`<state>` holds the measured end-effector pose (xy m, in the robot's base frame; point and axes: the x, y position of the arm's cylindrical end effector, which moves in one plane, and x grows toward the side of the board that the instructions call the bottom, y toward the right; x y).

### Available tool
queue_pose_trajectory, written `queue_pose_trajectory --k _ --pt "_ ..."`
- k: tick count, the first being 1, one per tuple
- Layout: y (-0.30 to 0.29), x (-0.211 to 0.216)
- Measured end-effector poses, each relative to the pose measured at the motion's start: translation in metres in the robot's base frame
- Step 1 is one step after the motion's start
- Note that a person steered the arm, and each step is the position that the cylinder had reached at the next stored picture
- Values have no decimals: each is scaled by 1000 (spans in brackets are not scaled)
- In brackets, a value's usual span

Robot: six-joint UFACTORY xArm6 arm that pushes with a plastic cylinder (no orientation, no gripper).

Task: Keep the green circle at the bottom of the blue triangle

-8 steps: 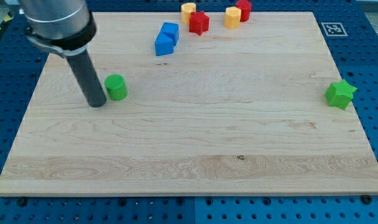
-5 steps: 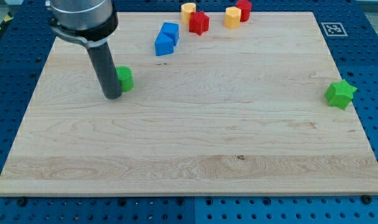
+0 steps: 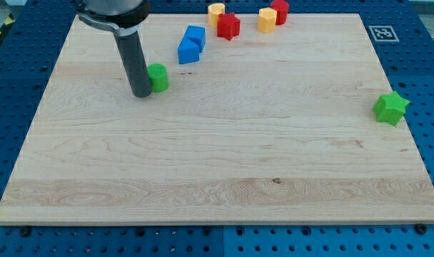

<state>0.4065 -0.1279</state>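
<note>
Blue pegboard frames the wooden table (image 3: 217,164). No jaws here, only a rod: my tip (image 3: 141,93) sits touching the green circle (image 3: 158,77) on its left, toward the table's top-left corner. From there the blue triangle (image 3: 187,52) lies up and right, near the top edge. It seems to abut a blue cube (image 3: 195,35); their shapes are hard to separate. The rod hides the circle's left side.

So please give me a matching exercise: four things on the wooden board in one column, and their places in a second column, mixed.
1. green circle block
2. green star block
3. blue block
4. my tip

a. near the view's right edge
b. just left of the green circle block
c. up and right of the green circle block
d. right beside my tip

Pairs: 1-d, 2-a, 3-c, 4-b
</note>
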Motion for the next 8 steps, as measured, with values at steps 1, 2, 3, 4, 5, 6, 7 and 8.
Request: queue_pose_trajectory --k 1,2,3,4,5,6,7,8 --pt "8 -3" --pt "11 -13" --pt "15 -24" --pt "20 -34" --pt "27 -44" --pt "33 -56" --pt "37 -69" --pt "42 -81"
